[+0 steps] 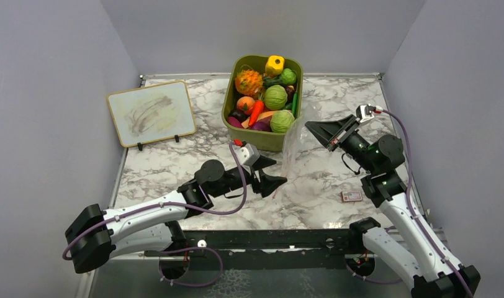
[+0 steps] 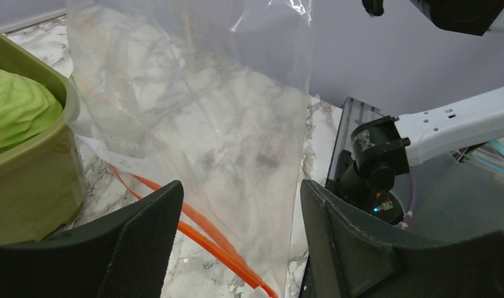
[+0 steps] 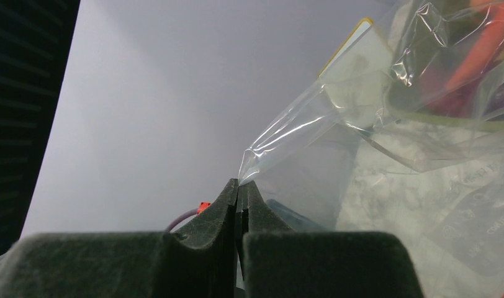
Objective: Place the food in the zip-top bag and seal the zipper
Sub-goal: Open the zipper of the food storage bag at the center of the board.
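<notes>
Table: marble top [image 1: 175,167], with both arms reaching in from its near edge.
Bin: olive-green bin [image 1: 228,102] at the middle of the far edge, heaped with toy produce.
Whiteboard: smudged whiteboard [image 1: 151,113] propped near the far left corner.
Zip-top bag: clear zip-top bag [image 1: 296,155] hangs upright just off the bin's near right corner. Its upper corner is lifted off the table and its mouth end hangs above the marble. I can see no food inside it.
Right gripper: the right gripper [image 3: 239,186] is raised above the right half of the table, its jaws pressed together on the bag's upper corner.
Left gripper: the left gripper [image 2: 240,192] is raised above the table's middle, jaws apart. The bag's lower part shows in the gap and is not pinched; whether a finger touches it I cannot tell.
Food: all in the bin.
- Two cabbage balls [image 1: 275,97] lie toward its near right side.
- The orange bumpy fruit [image 1: 249,82] lies on its left side.
- The orange-peach fruit [image 1: 245,103] lies just nearer than the bumpy fruit.
Zipper: the orange-red zipper [image 2: 206,236] runs along the bag's bottom edge above the marble, passing behind the left gripper's finger.
Card: a small pinkish card [image 1: 351,196] lies flat near the near right corner.
</notes>
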Robot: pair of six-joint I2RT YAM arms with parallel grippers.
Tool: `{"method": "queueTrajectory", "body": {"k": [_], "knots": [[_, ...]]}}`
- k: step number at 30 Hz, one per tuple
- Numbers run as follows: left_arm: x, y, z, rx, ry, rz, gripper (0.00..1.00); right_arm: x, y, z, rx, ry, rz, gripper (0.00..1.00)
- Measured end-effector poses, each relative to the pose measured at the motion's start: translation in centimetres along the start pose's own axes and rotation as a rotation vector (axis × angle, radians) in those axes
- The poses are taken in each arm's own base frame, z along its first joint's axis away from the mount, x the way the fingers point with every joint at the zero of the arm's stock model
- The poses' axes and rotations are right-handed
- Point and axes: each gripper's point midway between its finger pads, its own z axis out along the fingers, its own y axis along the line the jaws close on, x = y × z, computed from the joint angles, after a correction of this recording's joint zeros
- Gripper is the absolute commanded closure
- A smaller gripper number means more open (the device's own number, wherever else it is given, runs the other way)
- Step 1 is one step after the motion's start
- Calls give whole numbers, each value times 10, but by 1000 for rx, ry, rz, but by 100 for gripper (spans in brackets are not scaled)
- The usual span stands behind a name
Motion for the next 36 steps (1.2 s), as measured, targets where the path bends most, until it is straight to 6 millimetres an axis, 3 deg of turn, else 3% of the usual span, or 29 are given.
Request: {"method": "queueTrajectory", "body": {"k": [8,13,16,22,25,27,30,33,36], "knots": [[1,7,3,-48,-9,12,31,2,4,-9,-14,-13,-8,99],[21,10,9,-58,45,14,33,2,0,-10,3,-16,-1,99],[28,10,11,-61,65,22,50,2,-2,-10,12,-17,3,99],[21,11,9,-82,40,46,100,3,-10,-10,42,-16,2,99],[11,11,6,-86,12,62,100,5,-18,-13,62,-11,2,99],[7,9,1,-82,-5,65,100,9,-27,-16,82,-6,0,92],[4,7,-7,-78,-16,64,100,14,-43,-22,122,5,-19,72],[4,5,-14,-78,-14,52,100,17,-54,-27,158,18,-72,50],[4,5,-22,-94,0,34,100,22,-62,-32,182,43,-150,20]]}}
